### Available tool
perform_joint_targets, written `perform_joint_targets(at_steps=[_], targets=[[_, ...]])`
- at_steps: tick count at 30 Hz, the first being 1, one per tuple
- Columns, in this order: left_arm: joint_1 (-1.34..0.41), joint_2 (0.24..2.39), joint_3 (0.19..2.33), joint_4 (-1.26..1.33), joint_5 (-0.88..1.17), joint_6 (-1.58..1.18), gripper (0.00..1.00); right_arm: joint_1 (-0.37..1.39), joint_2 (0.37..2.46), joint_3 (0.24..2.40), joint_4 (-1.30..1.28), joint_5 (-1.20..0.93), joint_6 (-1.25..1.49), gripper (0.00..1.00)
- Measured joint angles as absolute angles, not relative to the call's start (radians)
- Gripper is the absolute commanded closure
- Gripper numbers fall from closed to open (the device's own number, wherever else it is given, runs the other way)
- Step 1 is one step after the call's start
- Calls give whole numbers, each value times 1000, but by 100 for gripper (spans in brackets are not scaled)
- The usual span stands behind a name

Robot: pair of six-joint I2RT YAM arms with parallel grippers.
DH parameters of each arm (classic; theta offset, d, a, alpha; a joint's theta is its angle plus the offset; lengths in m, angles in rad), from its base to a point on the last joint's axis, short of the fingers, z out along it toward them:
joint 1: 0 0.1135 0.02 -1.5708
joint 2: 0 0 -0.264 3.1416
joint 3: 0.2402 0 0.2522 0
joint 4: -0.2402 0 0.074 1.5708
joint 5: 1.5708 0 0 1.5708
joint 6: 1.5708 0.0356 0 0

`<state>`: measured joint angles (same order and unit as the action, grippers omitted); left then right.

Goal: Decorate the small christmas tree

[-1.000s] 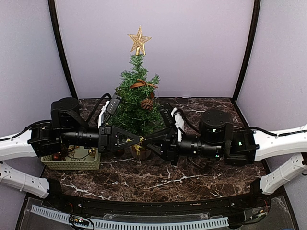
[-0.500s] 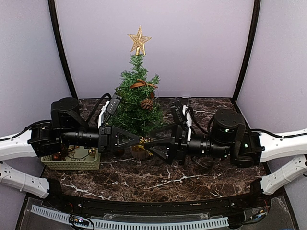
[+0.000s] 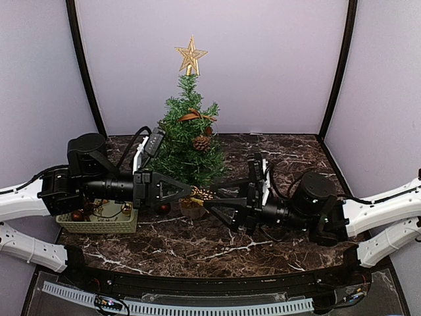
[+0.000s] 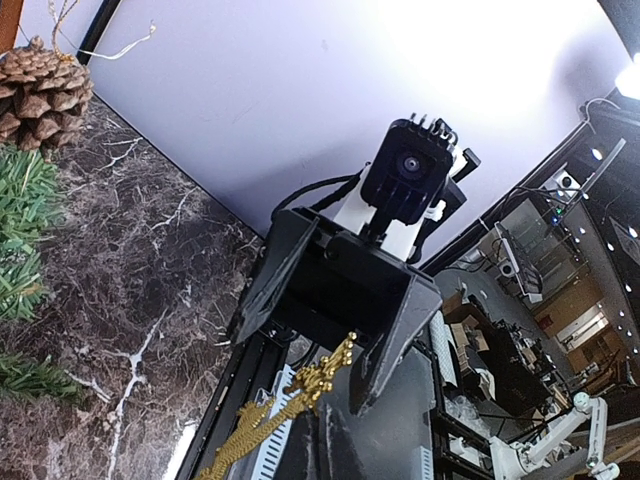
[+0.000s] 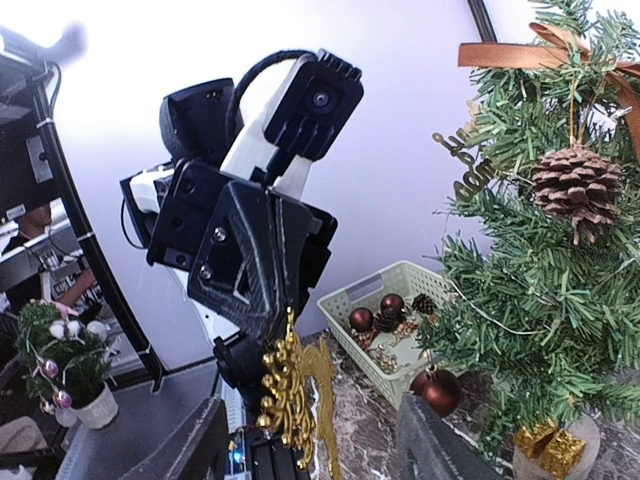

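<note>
The small christmas tree [image 3: 187, 141] stands at the table's back centre with a gold star [image 3: 190, 55] on top, a brown bow and a pine cone [image 3: 201, 143]. In front of its base my left gripper [image 3: 191, 192] is shut on a gold filigree ornament [image 3: 201, 193]. That ornament [image 5: 293, 398] hangs from the left gripper [image 5: 262, 290] in the right wrist view. My right gripper [image 3: 212, 197] stands open just right of it, nothing between its fingers [image 5: 205, 445]. The left wrist view shows the ornament [image 4: 300, 392] and the open right gripper [image 4: 335, 300] facing it.
A pale green basket [image 3: 99, 226] at the left holds dark red baubles [image 5: 362, 319] and small cones. A red bauble [image 5: 440, 390] hangs low on the tree. Small gold gift boxes [image 5: 545, 446] sit on the stump base.
My right gripper has opened, let go of the gold ornament and drawn back to the right. The left gripper has stayed shut on the ornament, almost still.
</note>
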<state>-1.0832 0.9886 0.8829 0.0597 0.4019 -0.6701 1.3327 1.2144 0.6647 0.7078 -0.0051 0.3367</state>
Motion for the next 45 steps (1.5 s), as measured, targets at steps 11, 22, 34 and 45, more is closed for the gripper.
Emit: perform_joint_targets(at_steps=[11, 22, 34, 45], targets=[[-1083, 989, 883, 81, 416, -683, 100, 1333, 1319, 718, 822, -34, 313, 65], [-1083, 989, 883, 81, 430, -685, 100, 1332, 1333, 750, 863, -80, 325, 89], [-1083, 985, 880, 81, 429, -685, 100, 1315, 1345, 762, 858, -115, 359, 91], [-1083, 978, 873, 80, 428, -685, 100, 1308, 1345, 762, 806, -133, 398, 98]])
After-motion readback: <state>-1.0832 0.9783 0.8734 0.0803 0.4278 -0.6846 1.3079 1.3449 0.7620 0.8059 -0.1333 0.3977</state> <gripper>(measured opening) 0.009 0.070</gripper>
